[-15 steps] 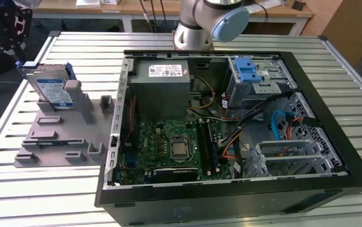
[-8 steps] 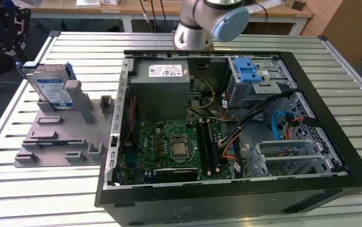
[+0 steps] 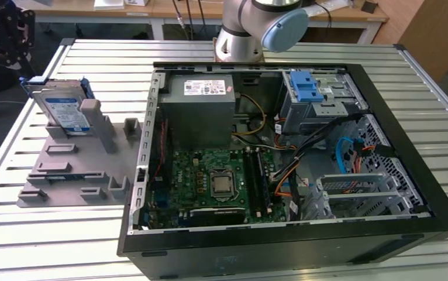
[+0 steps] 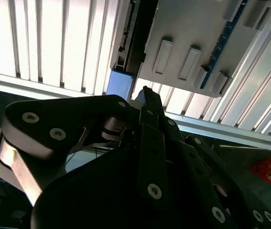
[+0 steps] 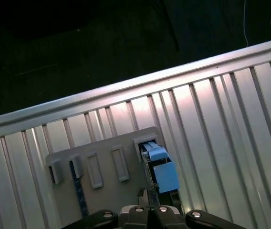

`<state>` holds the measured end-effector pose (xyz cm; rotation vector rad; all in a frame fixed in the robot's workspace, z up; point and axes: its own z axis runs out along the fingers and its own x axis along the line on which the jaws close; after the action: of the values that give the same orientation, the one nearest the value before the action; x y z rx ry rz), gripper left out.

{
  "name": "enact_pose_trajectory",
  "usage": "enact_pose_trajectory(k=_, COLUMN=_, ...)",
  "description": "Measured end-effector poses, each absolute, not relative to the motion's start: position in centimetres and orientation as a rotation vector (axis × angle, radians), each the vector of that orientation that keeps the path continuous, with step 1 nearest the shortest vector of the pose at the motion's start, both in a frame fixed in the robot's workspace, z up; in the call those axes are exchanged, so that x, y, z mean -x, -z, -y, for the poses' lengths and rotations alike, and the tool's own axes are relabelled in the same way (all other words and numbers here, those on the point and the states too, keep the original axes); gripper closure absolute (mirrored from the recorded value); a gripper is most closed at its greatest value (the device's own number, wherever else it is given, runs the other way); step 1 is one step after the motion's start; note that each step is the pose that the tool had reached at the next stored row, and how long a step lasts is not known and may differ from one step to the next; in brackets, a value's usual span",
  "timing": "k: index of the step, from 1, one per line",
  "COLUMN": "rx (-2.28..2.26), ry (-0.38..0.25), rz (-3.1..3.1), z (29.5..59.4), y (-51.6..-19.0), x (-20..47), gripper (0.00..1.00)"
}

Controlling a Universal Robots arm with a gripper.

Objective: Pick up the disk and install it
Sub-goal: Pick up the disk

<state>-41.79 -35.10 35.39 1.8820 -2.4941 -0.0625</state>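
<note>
While disk (image 3: 62, 108) stands on edge in grey holder (image 3: 72, 175) at exterior view's left, not yet picked up, gripper (image 5: 147, 193) hangs above it, close by. Jaws look pressed together in both wrist views, pinching nothing. Disk's blue rail (image 5: 161, 167) faces up at gripper in first wrist view. Holder sits on slatted metal table (image 3: 44, 249), just beside open PC case (image 3: 286, 249). Cage with blue latch (image 3: 308, 92) inside case, far corner.

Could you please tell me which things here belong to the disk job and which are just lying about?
Job: disk, upright in the grey holder; gripper above it; open computer case.
Lying about: power supply, motherboard, cage with blue latch.
</note>
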Motion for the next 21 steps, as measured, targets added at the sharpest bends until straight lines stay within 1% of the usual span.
enact_pose_trajectory(k=6, rx=-1.903, ry=0.055, rz=2.486, z=34.6, y=-35.1, x=41.9, gripper=0.89)
enact_pose_trajectory(k=8, rx=-1.905, ry=0.053, rz=2.486, z=34.4, y=-34.9, x=41.9, gripper=0.77)
enact_pose_trajectory(k=9, rx=-1.907, ry=0.052, rz=2.487, z=34.3, y=-34.9, x=41.9, gripper=0.77)
enact_pose_trajectory(k=11, rx=-1.912, ry=0.048, rz=2.486, z=34.2, y=-34.7, x=42.0, gripper=0.65)
enact_pose_trajectory(k=12, rx=-1.916, ry=0.047, rz=2.485, z=34.1, y=-34.5, x=42.0, gripper=0.65)
enact_pose_trajectory(k=14, rx=-1.929, ry=0.045, rz=2.476, z=34.0, y=-34.3, x=42.1, gripper=0.53)
enact_pose_trajectory(k=15, rx=-1.941, ry=0.045, rz=2.467, z=34.0, y=-34.2, x=42.1, gripper=0.53)
enact_pose_trajectory(k=16, rx=-1.957, ry=0.045, rz=2.454, z=34.0, y=-34.2, x=42.1, gripper=0.47)
enact_pose_trajectory(k=18, rx=-1.999, ry=0.045, rz=2.42, z=34.0, y=-34.1, x=42.1, gripper=0.47)
enact_pose_trajectory(k=19, rx=-2.02, ry=0.045, rz=2.402, z=34.0, y=-34.0, x=42.1, gripper=0.41)
enact_pose_trajectory(k=21, rx=-2.06, ry=0.045, rz=2.367, z=34.0, y=-33.9, x=42.1, gripper=0.41)
